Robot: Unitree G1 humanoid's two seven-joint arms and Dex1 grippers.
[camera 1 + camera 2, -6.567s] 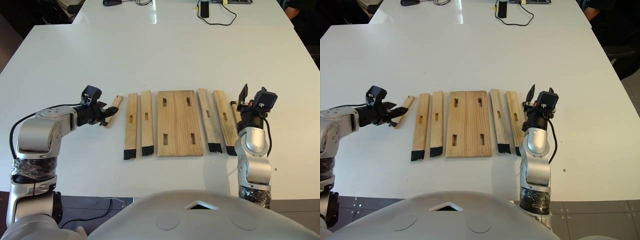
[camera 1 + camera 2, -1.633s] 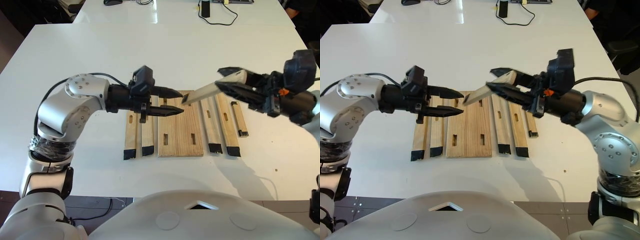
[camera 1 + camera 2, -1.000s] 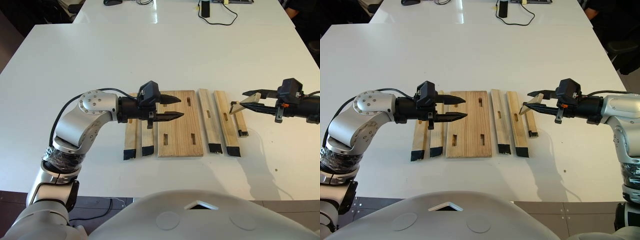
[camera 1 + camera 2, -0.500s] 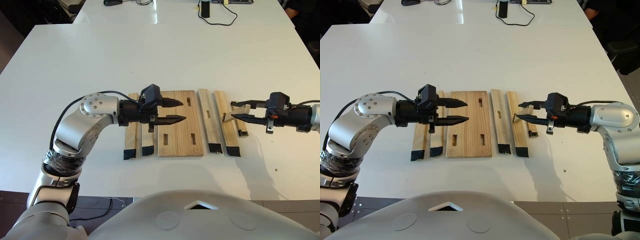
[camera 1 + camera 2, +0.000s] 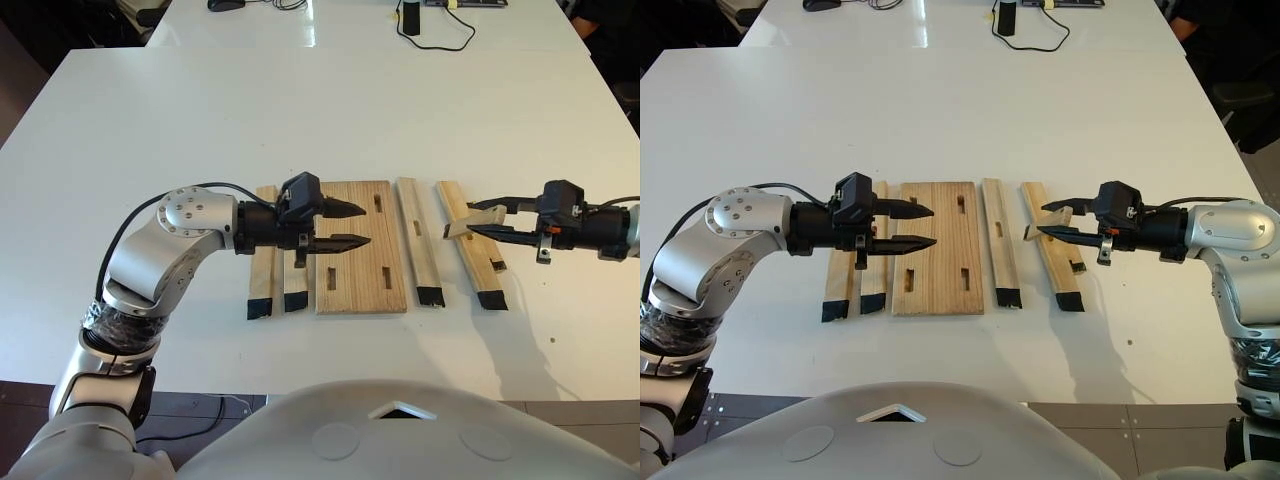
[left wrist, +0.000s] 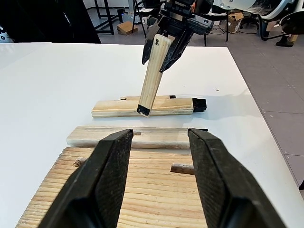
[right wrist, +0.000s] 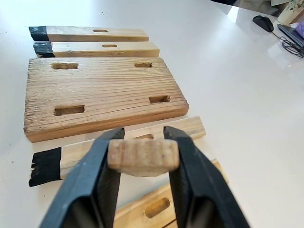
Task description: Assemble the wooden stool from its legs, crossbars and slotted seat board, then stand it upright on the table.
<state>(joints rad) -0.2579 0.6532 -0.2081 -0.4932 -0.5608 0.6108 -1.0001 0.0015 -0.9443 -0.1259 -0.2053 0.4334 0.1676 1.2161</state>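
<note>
Wooden seat board [image 5: 360, 245] flat at centre of white table [image 5: 300, 110], four slots up. I see two legs [image 5: 264, 248] at its 9 o'clock, inner leg [image 5: 417, 240] and skewed outer leg [image 5: 481, 272] at 3 o'clock. Left gripper [image 5: 352, 225] hovers over board's 9 o'clock edge, fingers spread, empty. Right gripper [image 5: 478, 219] clamps short crossbar [image 5: 460, 227], lower tip against outer leg.

One slotted seat board [image 5: 360, 250], cut with four slots; four legs [image 5: 262, 255], each bearing one slot and one black-painted end; one crossbar [image 5: 462, 223] and a second crossbar [image 5: 494, 263], two in all; one white bench [image 5: 150, 140].
</note>
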